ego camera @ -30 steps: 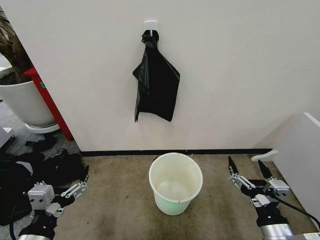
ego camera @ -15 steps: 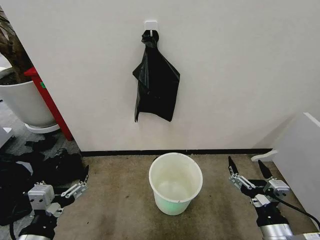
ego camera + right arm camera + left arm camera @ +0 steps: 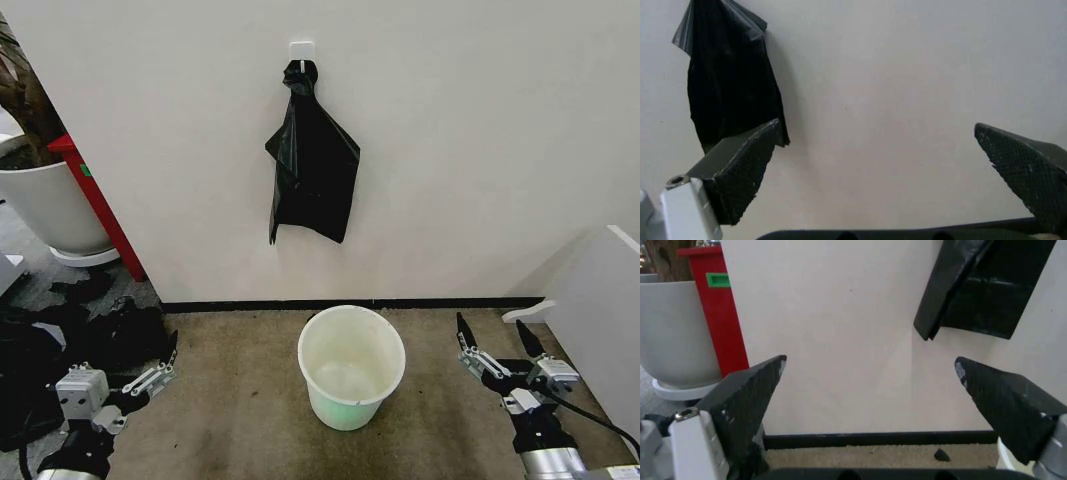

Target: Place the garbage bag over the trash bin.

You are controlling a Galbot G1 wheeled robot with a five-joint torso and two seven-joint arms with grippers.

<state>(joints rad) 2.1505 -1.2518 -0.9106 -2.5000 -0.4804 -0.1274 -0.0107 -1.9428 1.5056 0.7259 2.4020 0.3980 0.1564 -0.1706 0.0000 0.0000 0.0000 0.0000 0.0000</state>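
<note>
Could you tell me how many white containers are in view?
2: the bin on the carpet below the hanging bag, and a planter at far left beside the red post.

No visible change, apparently.

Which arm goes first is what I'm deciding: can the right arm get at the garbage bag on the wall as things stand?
Probably yes: the right gripper is open and held up at about the height of the bag's lower end; nothing stands between it and the garbage bag.

Black garbage bag (image 3: 313, 165), white trash bin (image 3: 351, 366)
</note>
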